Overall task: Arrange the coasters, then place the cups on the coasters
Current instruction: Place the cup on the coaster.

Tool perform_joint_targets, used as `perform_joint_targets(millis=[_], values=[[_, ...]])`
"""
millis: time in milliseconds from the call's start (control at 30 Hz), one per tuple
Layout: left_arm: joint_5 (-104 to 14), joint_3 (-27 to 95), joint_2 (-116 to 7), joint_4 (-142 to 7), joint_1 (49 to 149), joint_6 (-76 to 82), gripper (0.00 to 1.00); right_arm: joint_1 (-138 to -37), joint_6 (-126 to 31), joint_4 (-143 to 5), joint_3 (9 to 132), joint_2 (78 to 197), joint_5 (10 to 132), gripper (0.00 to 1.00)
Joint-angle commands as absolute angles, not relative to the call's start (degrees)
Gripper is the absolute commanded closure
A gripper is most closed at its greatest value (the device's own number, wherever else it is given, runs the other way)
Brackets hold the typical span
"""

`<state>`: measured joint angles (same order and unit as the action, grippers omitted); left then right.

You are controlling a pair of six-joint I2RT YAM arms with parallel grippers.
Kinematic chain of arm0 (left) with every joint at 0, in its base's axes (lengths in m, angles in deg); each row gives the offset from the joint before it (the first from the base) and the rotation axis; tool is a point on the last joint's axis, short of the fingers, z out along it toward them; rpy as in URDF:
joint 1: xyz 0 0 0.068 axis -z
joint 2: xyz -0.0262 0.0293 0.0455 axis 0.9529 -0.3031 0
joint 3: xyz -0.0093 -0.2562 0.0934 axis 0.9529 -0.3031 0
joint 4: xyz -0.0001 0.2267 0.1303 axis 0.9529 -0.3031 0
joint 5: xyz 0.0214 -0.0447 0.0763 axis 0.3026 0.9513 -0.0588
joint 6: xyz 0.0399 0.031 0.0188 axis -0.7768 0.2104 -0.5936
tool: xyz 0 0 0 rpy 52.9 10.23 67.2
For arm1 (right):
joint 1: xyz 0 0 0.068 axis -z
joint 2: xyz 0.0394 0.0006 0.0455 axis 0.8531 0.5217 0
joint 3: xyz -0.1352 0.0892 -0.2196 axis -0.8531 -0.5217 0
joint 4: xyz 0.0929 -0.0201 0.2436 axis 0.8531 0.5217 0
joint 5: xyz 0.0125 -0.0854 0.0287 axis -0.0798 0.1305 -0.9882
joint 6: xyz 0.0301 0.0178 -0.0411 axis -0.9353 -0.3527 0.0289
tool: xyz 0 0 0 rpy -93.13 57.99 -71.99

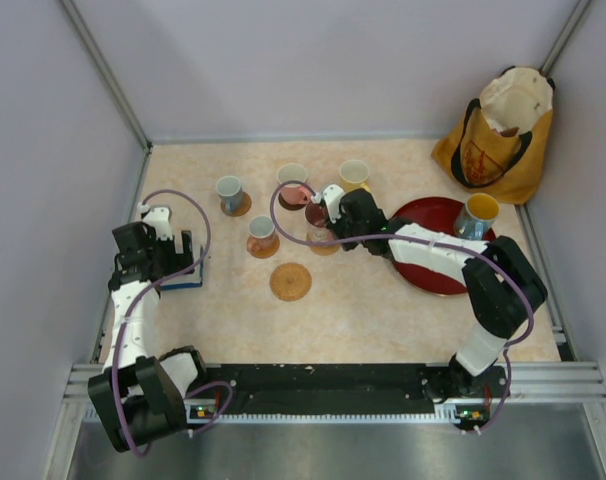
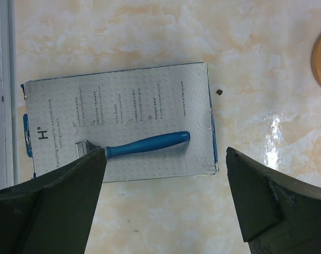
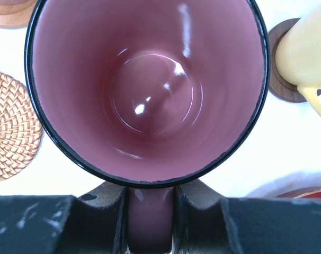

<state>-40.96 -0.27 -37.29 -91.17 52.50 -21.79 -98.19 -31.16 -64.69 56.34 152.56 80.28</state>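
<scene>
Left gripper: the left gripper [image 2: 166,154] hangs over the near left part of the table [image 1: 383,310], its jaws spread wide with nothing between them.
Under it: a razor box [image 2: 123,100] lies flat on the table, close to the left wall.
Bare coaster: a tan coaster [image 1: 290,282] lies alone in the near middle.
Tray: a red tray [image 1: 430,212] lies at the right, partly under the right arm; a blue cup [image 1: 477,213] with yellow inside stands on its far right part.
Right gripper: the right gripper [image 3: 151,205] is clenched on the handle of a pink mug [image 3: 150,90], mouth upward, at the middle of the table.
Beside the mug: a woven coaster [image 3: 9,127] shows at the left of the wrist view, apart from the mug; whether the mug touches the table I cannot tell.
Middle cup: a small cup [image 1: 262,235] stands on a coaster left of the pink mug; it seems pinkish, but it is too small to be sure.
Far row: a blue-grey cup [image 1: 229,188] stands on a brown coaster [image 1: 240,207], a pink cup [image 1: 292,178] stands next to it, and a pale yellow cup [image 3: 309,45] stands on a dark brown coaster [image 3: 279,74].
Far right corner: a yellow-orange bag [image 1: 498,130] stands with its top open.
</scene>
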Motion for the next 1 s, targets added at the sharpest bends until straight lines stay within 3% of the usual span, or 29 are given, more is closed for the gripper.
perform_joint_targets(millis=[0,967], values=[[-40.94,-0.63,-37.02,-88.53,52.14,-21.56,0.01,-98.72,-30.68,-72.25,57.24,150.84,79.88,1.0],[-41.03,-0.89,-36.49,-88.45,51.96,-21.65,0.01,-98.72,-30.86,-72.25,57.42,152.77,79.27,1.0]])
